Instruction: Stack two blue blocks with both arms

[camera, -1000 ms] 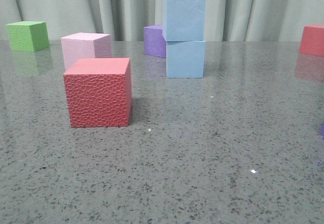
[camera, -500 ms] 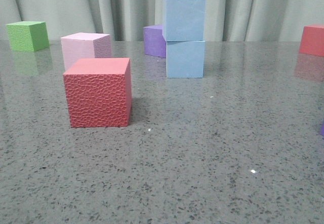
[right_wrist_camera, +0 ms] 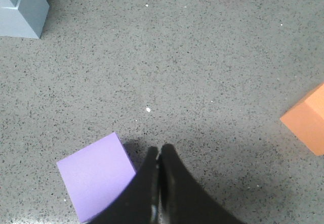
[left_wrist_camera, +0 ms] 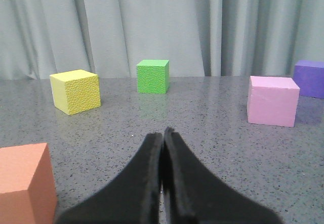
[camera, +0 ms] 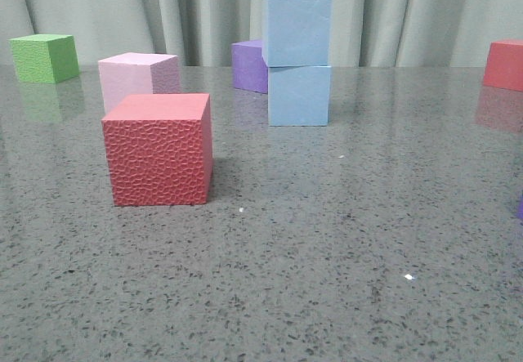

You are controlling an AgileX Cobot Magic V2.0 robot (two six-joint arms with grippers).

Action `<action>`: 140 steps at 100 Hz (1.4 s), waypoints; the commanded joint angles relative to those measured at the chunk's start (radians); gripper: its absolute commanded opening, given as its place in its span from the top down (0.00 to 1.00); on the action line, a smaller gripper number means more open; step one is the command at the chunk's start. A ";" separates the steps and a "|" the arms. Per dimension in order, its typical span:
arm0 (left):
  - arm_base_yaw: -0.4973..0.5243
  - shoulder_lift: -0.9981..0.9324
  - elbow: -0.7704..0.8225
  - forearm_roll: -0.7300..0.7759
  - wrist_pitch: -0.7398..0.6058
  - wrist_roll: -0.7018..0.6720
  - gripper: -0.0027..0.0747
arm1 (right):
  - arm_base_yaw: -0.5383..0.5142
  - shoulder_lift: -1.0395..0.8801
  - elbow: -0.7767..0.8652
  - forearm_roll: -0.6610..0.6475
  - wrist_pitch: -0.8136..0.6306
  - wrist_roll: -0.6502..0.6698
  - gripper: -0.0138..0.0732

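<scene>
The two blue blocks stand stacked near the far middle of the table (camera: 343, 239): the upper blue block (camera: 297, 30) rests on the lower blue block (camera: 299, 95), slightly offset. Neither gripper touches them. The left gripper (left_wrist_camera: 163, 133) is pressed closed on nothing, facing a green cube (left_wrist_camera: 152, 76), a yellow cube (left_wrist_camera: 75, 91) and a pink cube (left_wrist_camera: 272, 100). The right gripper (right_wrist_camera: 158, 150), also closed and empty, hovers just beside a purple cube (right_wrist_camera: 96, 175), well apart from the stack.
</scene>
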 commanded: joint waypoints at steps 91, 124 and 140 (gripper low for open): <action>-0.002 -0.032 0.043 -0.009 -0.089 -0.011 0.99 | -0.002 -0.790 0.869 -0.026 -0.908 -0.008 0.98; -0.002 -0.032 0.043 -0.009 -0.089 -0.011 0.99 | -0.004 -0.824 0.970 0.014 -0.952 -0.008 0.98; -0.002 -0.032 0.043 -0.009 -0.089 -0.011 0.99 | -0.004 -0.824 1.017 0.015 -1.020 -0.008 0.98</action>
